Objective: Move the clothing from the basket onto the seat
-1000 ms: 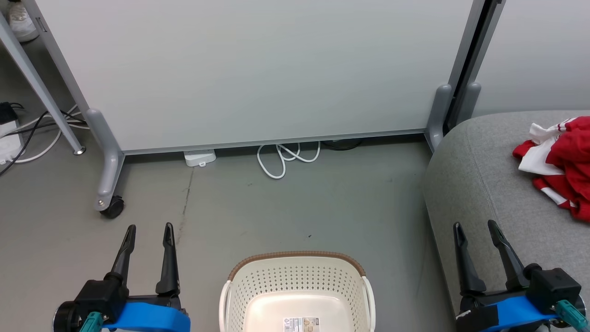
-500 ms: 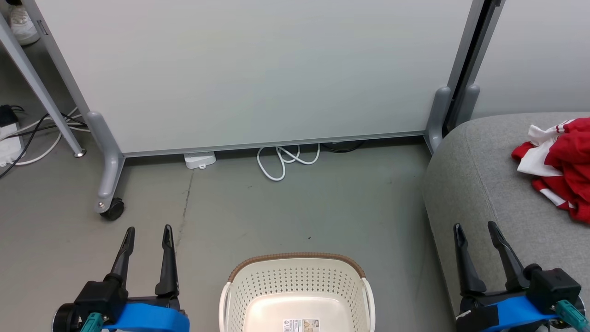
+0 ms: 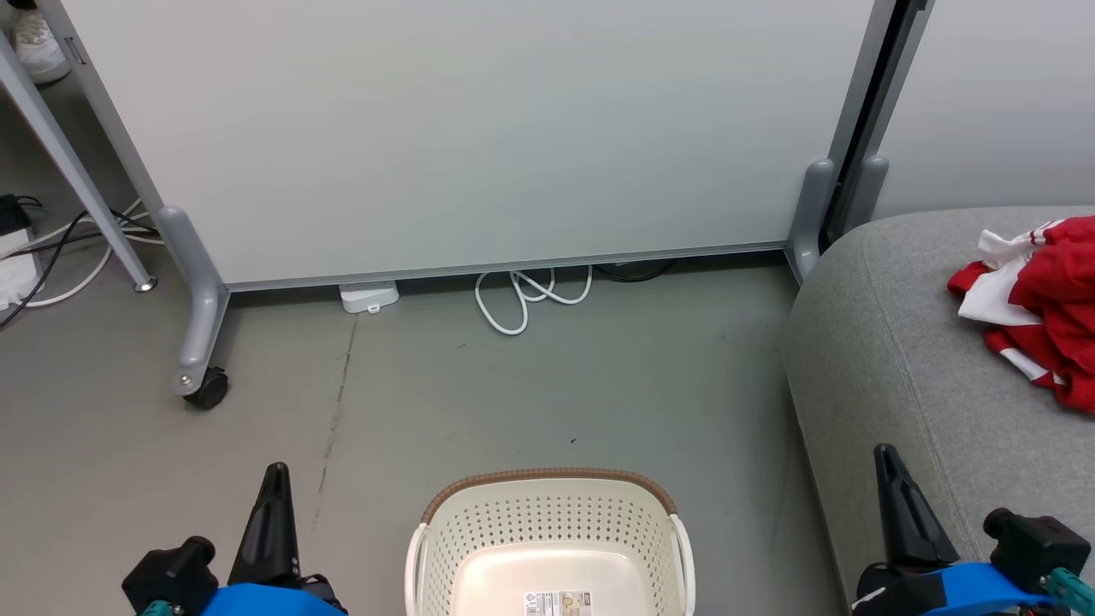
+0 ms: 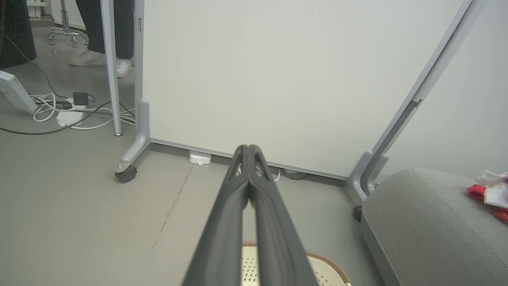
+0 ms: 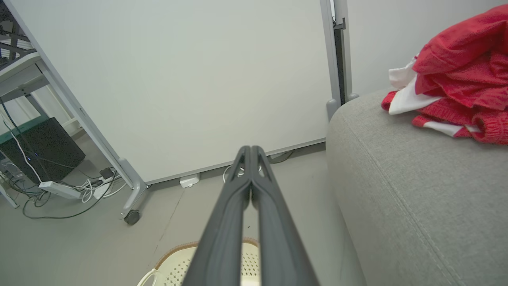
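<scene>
Left end effector (image 4: 249, 147) closed; basket (image 4: 323, 272) below, seat (image 4: 428, 230) right

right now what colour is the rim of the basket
Brown, with a woven look, on the cream basket; the head view shows it best.

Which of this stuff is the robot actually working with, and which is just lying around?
Job: red clothing, grey seat, white basket.
Lying about: wheeled partition, coiled white cable, small white box, a person's shoe.
</scene>
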### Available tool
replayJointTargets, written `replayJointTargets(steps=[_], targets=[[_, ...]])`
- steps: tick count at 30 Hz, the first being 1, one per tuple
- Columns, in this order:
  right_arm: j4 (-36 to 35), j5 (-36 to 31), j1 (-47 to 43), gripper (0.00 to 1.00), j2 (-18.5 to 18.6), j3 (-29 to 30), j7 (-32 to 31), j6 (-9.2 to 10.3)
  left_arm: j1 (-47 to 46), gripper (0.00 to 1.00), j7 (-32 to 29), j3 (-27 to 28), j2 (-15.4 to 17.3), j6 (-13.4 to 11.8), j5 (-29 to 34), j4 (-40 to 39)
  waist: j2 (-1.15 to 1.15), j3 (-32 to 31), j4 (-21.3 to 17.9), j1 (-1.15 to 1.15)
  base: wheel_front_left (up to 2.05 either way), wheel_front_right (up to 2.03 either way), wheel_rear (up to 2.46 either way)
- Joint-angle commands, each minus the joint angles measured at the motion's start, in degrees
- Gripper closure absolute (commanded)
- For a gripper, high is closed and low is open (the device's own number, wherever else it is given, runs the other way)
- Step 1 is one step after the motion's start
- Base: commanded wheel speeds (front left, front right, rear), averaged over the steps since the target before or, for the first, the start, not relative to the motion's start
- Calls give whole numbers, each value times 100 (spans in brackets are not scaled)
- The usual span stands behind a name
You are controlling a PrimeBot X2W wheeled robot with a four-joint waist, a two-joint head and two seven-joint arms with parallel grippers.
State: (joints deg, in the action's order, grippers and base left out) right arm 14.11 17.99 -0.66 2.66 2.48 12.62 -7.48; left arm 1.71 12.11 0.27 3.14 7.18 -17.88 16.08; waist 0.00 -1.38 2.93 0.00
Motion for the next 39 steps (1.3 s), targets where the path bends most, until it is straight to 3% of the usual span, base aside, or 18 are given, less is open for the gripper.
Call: replayJointTargets(steps=[1,16,39], targets=[[-85,330,141,100,14,32,-73,0,-188,100,-59,55,16,5,-316,-103,0,3,-5,0,0,0,0],[-85,1781,263,100,18,104,-443,0,-325,100,-421,169,9,11,-1773,-138,0,23,-43,0,0,0,0],[-69,3520,413,100,22,200,-900,-1,-488,100,-866,314,0,21,-3517,-167,0,52,-98,0,0,0,0]])
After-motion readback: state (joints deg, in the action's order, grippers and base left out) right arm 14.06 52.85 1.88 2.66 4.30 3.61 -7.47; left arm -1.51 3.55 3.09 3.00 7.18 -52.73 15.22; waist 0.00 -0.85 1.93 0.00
